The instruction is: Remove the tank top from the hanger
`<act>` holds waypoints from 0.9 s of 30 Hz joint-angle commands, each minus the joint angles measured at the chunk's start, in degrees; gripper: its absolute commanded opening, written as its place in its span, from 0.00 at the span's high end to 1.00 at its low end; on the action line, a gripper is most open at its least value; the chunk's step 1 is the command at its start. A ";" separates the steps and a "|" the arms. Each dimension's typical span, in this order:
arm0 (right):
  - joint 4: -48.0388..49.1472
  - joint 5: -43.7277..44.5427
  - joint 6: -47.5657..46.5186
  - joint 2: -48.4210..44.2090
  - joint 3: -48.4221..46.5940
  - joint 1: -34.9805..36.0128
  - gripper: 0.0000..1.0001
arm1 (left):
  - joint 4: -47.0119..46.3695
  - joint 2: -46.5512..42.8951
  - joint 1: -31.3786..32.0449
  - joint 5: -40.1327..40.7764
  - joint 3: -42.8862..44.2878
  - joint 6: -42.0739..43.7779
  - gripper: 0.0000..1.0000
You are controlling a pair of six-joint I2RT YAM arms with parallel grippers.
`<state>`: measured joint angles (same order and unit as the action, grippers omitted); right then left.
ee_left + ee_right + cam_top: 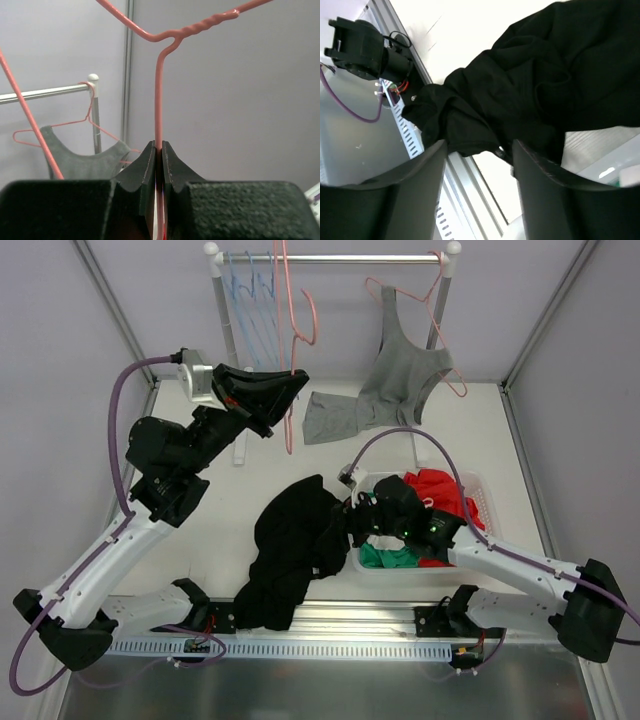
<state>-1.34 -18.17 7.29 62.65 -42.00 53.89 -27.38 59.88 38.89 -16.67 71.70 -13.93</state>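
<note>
My left gripper [290, 390] is shut on the wire of a bare pink hanger [291, 340], held up in front of the rack; the wire runs between the closed jaws in the left wrist view [159, 100]. A black tank top [295, 545] lies crumpled on the table, off the hanger. My right gripper [352, 525] is open and empty right beside its right edge; the wrist view shows the black fabric [545, 75] just beyond the spread fingers [420, 170]. A grey tank top [405, 375] hangs on a second pink hanger at the rack's right end.
A white clothes rack [340, 258] stands at the back with blue hangers [250, 300]. A grey garment [335, 415] hangs on it. A clear bin [478, 490] of red and green clothes sits at the right. A metal rail [330, 645] runs along the near edge.
</note>
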 commanded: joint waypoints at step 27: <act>-13.95 16.59 0.62 -36.81 1.13 0.69 0.01 | -0.93 12.62 1.54 19.73 -0.70 -45.74 1.00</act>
<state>-12.64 -4.75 8.47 27.68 -39.53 54.50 -27.16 71.02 39.79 -0.49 67.29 -57.41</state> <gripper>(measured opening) 0.993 0.054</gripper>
